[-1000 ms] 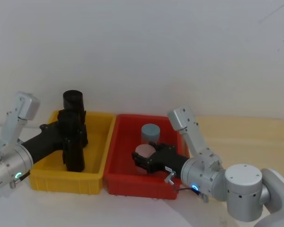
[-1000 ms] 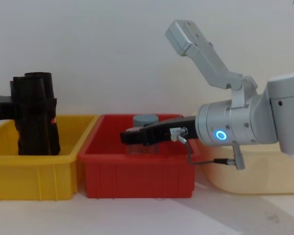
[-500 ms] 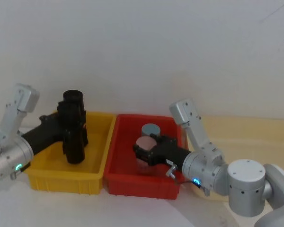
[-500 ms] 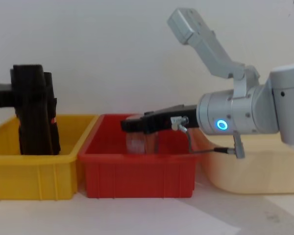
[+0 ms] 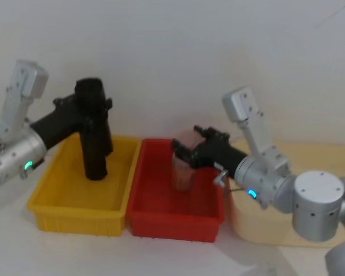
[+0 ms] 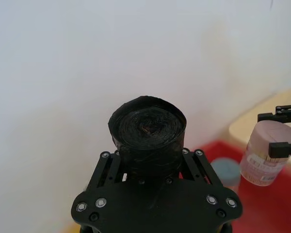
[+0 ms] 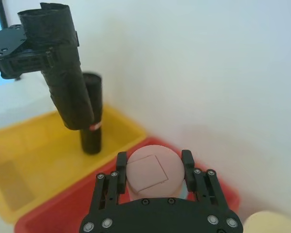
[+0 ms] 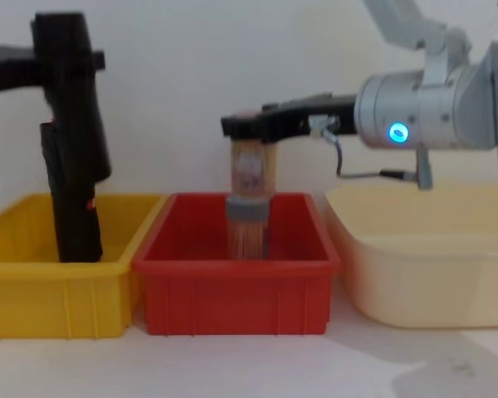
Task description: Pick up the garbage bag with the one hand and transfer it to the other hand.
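A: Whereabouts of the bag (image 5: 89,95)?
B: On the left, lifted off the floor of the yellow bin (image 5: 52,204), nearly upright. Clamped between the fingers of the left gripper (image 6: 151,158). Close to a second roll (image 7: 91,121) standing in that bin.
A: So, pickup done?
B: Looks done. Handover not yet begun.
A: And the receiving side?
B: Well apart, to the right. Right gripper (image 7: 153,160) closed on the pink jar (image 8: 251,170), raised over the red bin (image 8: 232,282), above the blue jar (image 8: 247,211).
A: Meaning?
B: Probably has to set that jar down, open, then reach left and take the bag. Roughly half left, at a guess.
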